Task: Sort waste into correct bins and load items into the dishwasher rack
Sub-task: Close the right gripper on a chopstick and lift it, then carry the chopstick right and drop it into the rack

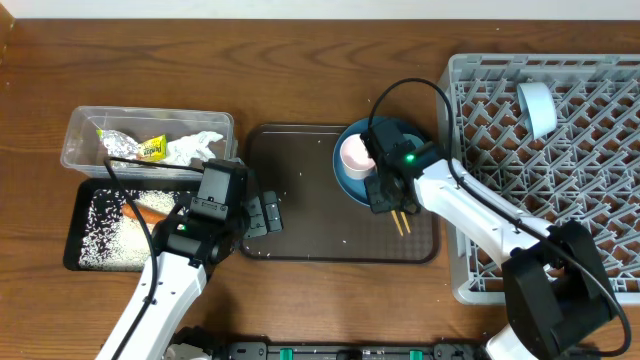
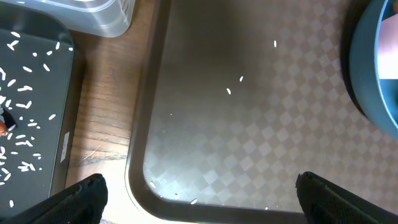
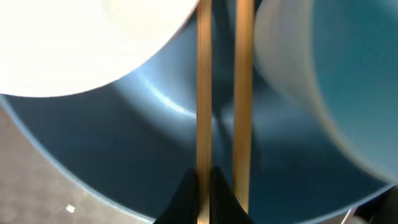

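We are watching the right pincer [image 3: 204, 186], which is pinching shut on just one of the two wooden chopsticks [image 3: 204, 93]. The other stick is lying just beside it, outside the jaws, as far as the wrist view is showing. Both sticks are resting across the blue plate [image 3: 124, 143], between the pink cup [image 1: 355, 153] and the white bowl [image 3: 323, 93], on the brown serving tray [image 1: 310, 220]. The risk we are weighing is that a lift takes one stick and leaves its partner behind, or rolls it off the plate. A thin, off-centre grip may also be letting the held stick pivot and knock the cup on the way to the dishwasher rack [image 1: 600, 200]. The left pincer [image 2: 199, 202] is hanging with its jaws wide apart over the serving tray's corner, holding nothing, near the black tray [image 1: 85, 215].
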Action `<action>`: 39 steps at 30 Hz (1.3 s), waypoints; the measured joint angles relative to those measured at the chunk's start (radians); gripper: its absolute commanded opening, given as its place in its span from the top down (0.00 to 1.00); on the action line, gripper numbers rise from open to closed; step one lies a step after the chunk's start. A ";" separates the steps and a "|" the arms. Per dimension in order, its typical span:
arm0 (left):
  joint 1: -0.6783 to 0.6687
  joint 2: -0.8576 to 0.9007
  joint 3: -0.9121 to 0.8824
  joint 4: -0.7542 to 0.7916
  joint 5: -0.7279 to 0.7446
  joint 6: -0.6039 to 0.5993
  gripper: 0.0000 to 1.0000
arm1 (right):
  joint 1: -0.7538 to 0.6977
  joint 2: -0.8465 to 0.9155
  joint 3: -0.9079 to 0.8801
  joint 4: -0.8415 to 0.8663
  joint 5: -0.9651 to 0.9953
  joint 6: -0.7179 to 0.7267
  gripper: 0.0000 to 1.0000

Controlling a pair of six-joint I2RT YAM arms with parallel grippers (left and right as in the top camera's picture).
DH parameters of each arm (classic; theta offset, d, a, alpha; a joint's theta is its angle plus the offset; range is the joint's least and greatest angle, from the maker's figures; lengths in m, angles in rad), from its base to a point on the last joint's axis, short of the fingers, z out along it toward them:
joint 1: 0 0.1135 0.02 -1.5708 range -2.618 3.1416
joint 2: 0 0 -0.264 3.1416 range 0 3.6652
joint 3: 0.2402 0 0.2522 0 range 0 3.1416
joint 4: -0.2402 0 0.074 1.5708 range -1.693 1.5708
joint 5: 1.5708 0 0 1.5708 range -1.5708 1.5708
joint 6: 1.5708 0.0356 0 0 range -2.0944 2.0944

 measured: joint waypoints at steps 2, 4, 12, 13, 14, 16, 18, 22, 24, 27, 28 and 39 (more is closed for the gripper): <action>0.000 0.000 0.000 0.000 0.000 0.000 0.00 | 0.000 0.000 0.022 -0.042 -0.012 0.000 0.99; 0.000 0.000 0.000 0.000 0.000 0.000 0.00 | 0.000 -0.004 0.050 -0.083 -0.016 0.000 0.99; 0.000 0.000 0.000 0.000 -0.001 0.000 0.00 | 0.000 -0.107 0.129 -0.239 0.023 0.000 0.99; 0.000 0.000 0.000 -0.001 -0.002 0.000 0.00 | 0.000 -0.126 0.130 -0.253 0.027 0.000 0.99; 0.000 0.000 0.000 0.000 -0.003 0.000 0.00 | 0.000 -0.146 0.130 -0.266 0.030 0.000 0.99; 0.000 0.000 0.000 0.000 -0.004 0.000 0.00 | -0.001 -0.187 0.131 -0.290 0.036 0.000 0.99; 0.000 0.000 0.000 0.000 -0.006 0.000 0.00 | -0.006 -0.230 0.131 -0.315 0.038 0.000 0.99; 0.000 0.000 0.000 0.000 -0.007 0.000 0.00 | -0.050 -0.309 0.131 -0.366 0.052 0.000 0.99; 0.000 0.000 0.000 0.000 -0.007 0.000 0.00 | -0.092 -0.343 0.131 -0.388 0.067 0.000 0.99; 0.000 0.000 0.000 0.000 -0.007 0.000 0.00 | -0.165 -0.377 0.132 -0.420 0.090 -0.002 0.99; 0.000 0.000 0.000 0.000 -0.007 0.000 0.00 | -0.190 -0.383 0.133 -0.426 0.097 -0.005 0.99; 0.000 0.000 0.000 0.000 -0.007 0.000 0.00 | -0.377 -0.382 0.083 -0.372 0.117 -0.063 0.99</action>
